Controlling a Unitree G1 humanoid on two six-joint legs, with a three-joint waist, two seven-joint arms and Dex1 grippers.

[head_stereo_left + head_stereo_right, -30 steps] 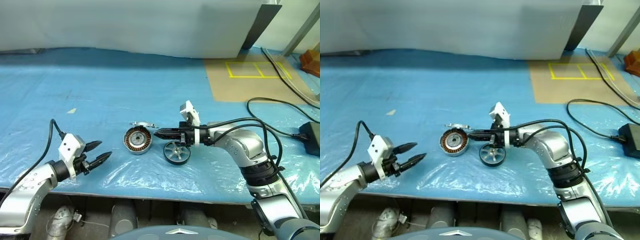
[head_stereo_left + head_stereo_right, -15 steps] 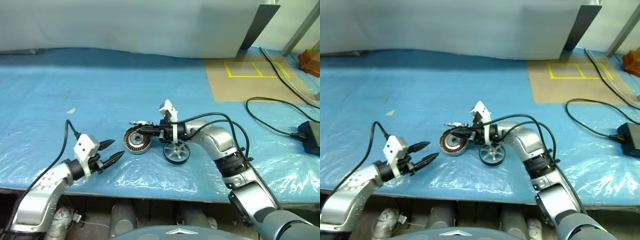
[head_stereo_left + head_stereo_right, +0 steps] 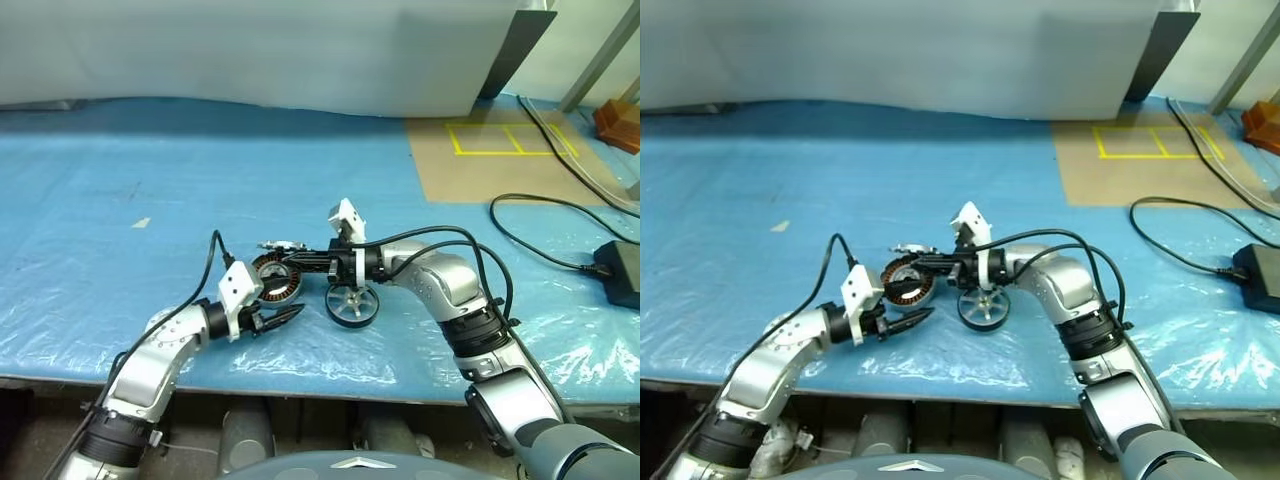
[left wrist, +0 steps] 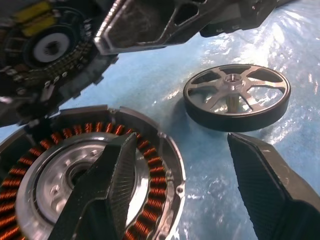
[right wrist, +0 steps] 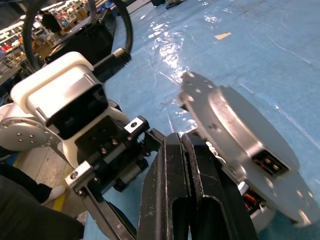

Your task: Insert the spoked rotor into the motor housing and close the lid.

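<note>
Two hands are close together over the middle of the table (image 3: 120, 200), which is covered with a blue plastic sheet.

The left hand (image 3: 284, 319) is near the front edge of the table, just in front of the motor housing (image 3: 276, 281). Its two black fingers (image 4: 260, 190) are spread apart and they hold nothing. In the left wrist view one finger is over the copper windings of the housing and the other finger is beside it, over the blue sheet.

The right hand (image 3: 298, 263) reaches in from the right side and points to the left, above the back part of the housing. Its fingers (image 5: 175, 190) are pressed together and nothing is between them.

The motor housing lies flat on the sheet with its open side up, so the ring of copper windings and the pale metal centre are visible. The spoked rotor (image 3: 352, 303) lies flat on the sheet just to the right of the housing, a little apart from it, and below the right wrist. The lid (image 3: 280, 246) is behind the housing, at its far edge; in the right wrist view it (image 5: 240, 135) looks tilted and leaning on the housing, but I cannot tell exactly how it rests.

A black cable (image 3: 550, 215) lies on the right part of the table.
</note>
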